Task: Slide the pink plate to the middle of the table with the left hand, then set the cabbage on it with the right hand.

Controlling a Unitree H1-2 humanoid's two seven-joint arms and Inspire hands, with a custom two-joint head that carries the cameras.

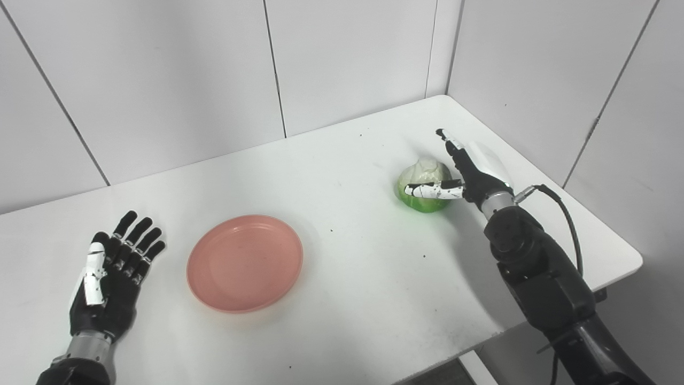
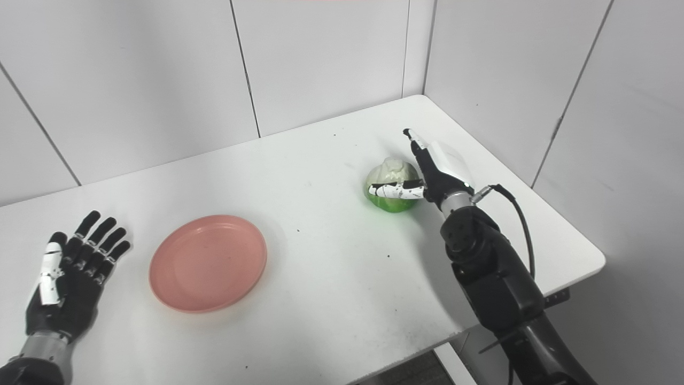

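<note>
Judging the pink plate (image 1: pixel 245 263) already slid near mid-table, left hand (image 1: pixel 109 278) lying spread and empty, right hand (image 1: pixel 470 171) apart around the cabbage (image 1: pixel 425 179), not yet lifted.

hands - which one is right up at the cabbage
The right hand: its thumb lies across the front of the cabbage and its fingers reach up beside it. The left hand lies open, palm up, left of the pink plate.
</note>
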